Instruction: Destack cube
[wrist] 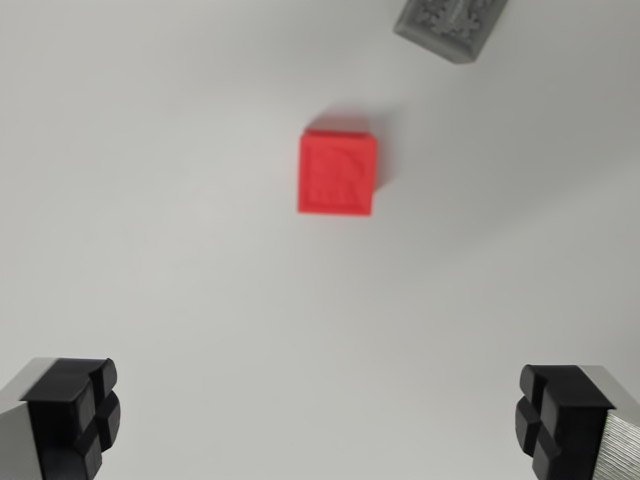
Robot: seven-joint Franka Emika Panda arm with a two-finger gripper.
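Red plastic cube [338, 172] sits alone on the white counter [180, 260], well apart from the grey patterned block [448, 27] at the top edge. The tool [318, 420] is spread wide, empty.

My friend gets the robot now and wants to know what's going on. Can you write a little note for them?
Gripper: open, holding nothing, fingers wide apart at the bottom corners of the wrist view.
Red cube: sits alone on the white table, near the middle of the view, ahead of the fingers.
Grey cube: on the table at the top edge, partly cut off, apart from the red one.
Done: the two cubes lie apart, so nothing looks stacked in this view.
Left: probably nothing but checking; anything outside the view cannot be judged.
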